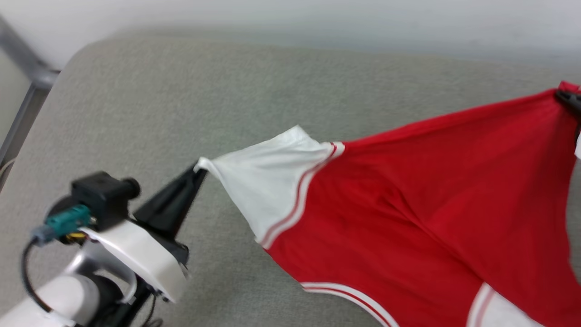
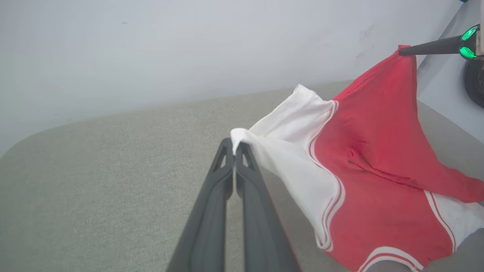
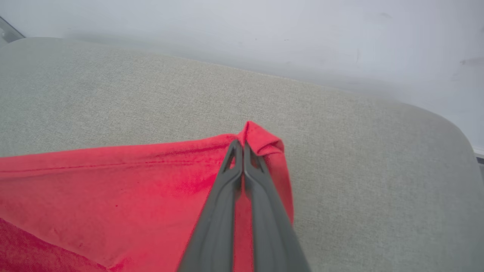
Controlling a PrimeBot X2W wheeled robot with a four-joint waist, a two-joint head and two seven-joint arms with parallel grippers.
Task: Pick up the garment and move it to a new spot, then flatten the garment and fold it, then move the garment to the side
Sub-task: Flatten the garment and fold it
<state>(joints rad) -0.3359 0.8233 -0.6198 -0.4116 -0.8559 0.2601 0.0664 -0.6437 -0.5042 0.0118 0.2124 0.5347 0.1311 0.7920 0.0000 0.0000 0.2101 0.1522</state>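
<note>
The garment [image 1: 408,200] is a red T-shirt with white sleeves and red-and-white striped trim, stretched above the grey cushion between my two grippers. My left gripper [image 1: 199,169] is shut on the tip of a white sleeve [image 2: 287,151], seen close in the left wrist view [image 2: 234,145]. My right gripper [image 3: 242,145] is shut on a red corner of the garment [image 3: 113,189], at the right edge of the head view [image 1: 567,97]. The lower part of the garment hangs loose toward the bottom of the head view. Its lettering is hidden.
A wide grey fabric cushion [image 1: 190,100] lies under the garment, with a pale wall [image 1: 317,13] behind it. A grey metal frame [image 1: 27,68] stands at the far left. My right gripper with green lights [image 2: 469,41] shows at the top right of the left wrist view.
</note>
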